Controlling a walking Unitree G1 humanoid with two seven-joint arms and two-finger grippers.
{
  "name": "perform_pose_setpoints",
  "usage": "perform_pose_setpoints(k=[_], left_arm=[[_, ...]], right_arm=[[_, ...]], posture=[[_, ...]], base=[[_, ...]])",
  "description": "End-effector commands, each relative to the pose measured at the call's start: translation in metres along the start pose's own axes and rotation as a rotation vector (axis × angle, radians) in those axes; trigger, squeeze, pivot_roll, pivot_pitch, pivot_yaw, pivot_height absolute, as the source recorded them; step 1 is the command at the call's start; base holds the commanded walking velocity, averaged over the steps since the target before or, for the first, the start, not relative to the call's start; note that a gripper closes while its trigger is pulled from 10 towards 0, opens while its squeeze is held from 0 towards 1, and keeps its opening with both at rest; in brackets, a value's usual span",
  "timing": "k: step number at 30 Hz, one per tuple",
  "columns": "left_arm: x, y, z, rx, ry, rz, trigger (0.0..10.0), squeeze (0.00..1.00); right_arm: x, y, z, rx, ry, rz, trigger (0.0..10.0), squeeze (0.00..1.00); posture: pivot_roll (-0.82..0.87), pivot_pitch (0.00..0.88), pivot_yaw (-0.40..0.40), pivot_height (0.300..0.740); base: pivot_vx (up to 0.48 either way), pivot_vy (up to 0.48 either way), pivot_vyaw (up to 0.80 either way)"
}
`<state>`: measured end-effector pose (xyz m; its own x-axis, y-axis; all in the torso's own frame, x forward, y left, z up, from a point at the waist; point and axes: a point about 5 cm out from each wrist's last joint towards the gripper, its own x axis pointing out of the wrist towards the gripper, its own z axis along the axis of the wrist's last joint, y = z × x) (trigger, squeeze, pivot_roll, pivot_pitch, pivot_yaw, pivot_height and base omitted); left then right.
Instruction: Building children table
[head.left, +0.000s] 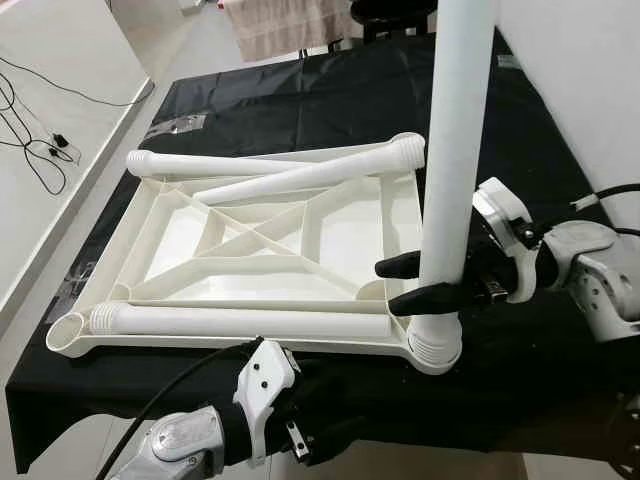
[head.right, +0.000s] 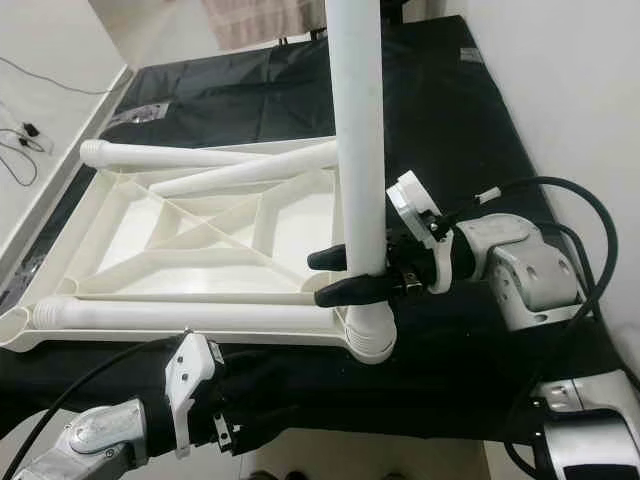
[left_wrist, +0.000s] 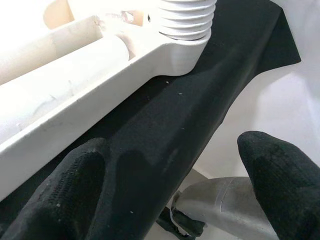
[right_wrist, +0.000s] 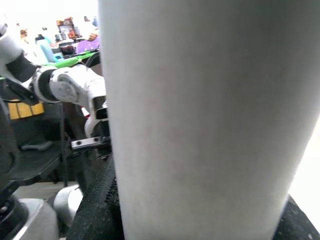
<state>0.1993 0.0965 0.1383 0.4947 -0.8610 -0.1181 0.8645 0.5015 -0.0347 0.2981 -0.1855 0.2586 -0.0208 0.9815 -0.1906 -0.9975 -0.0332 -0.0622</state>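
- Left eye view: I see the white tabletop (head.left: 180, 240) lying underside up on the black cloth (head.left: 300, 100) that covers the work surface, its near long side running along the cloth's near edge.
- One white leg (head.left: 452, 150) stands upright in the socket at the tabletop's near right corner; its ribbed collar sits at the socket mouth.
- My right gripper (head.left: 415, 283) comes in from the right and holds this upright leg low on the shaft, just above the collar, one black finger on either side of the tube.
- Right wrist view: the leg's shaft is pressed close against the lens, with textured black finger (right_wrist: 100, 200) touching it at the lower edge.
- Three more legs lie flat inside the tabletop frame: one leg along the near side (head.left: 240, 322), one along the far side (head.left: 200, 163), one diagonal leg (head.left: 310, 175) reaching to the far right corner.
- My left gripper (left_wrist: 175, 170) hovers at the cloth's near edge, below the near right corner socket; fingers spread apart, holding nothing.
- Cables (head.left: 30, 130) hang against the wall at the left.
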Motion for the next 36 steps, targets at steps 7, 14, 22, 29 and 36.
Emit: perform_pose_setpoints(k=[7, 14, 22, 29, 36], left_arm=[[-0.003, 0.0, -0.008, -0.021, 0.036, 0.003, 10.0, 0.0], [-0.003, 0.001, -0.009, -0.022, 0.038, 0.001, 10.0, 0.0], [-0.003, 0.0, -0.01, -0.022, 0.04, -0.003, 10.0, 0.0], [-0.001, 0.0, -0.01, -0.023, 0.038, -0.006, 10.0, 0.0], [0.0, 0.001, -0.009, -0.023, 0.032, -0.003, 10.0, 0.0]], right_arm=[[0.0, 0.011, -0.006, -0.071, -0.052, -0.138, 10.0, 0.0], [0.002, 0.018, -0.013, -0.09, -0.142, -0.266, 10.0, 0.0], [0.002, 0.022, -0.009, -0.113, -0.173, -0.324, 10.0, 0.0], [0.009, 0.02, -0.004, -0.112, -0.226, -0.344, 10.0, 0.0], [0.01, 0.025, 0.006, -0.103, -0.257, -0.258, 10.0, 0.0]], posture=[[-0.03, 0.234, 0.181, 0.74], [-0.04, 0.224, 0.188, 0.74], [-0.04, 0.218, 0.188, 0.74], [-0.04, 0.219, 0.18, 0.74], [-0.05, 0.223, 0.177, 0.74]], base=[[0.0, 0.0, 0.0], [0.0, 0.0, 0.0], [0.0, 0.0, 0.0], [0.0, 0.0, 0.0], [0.0, 0.0, 0.0]])
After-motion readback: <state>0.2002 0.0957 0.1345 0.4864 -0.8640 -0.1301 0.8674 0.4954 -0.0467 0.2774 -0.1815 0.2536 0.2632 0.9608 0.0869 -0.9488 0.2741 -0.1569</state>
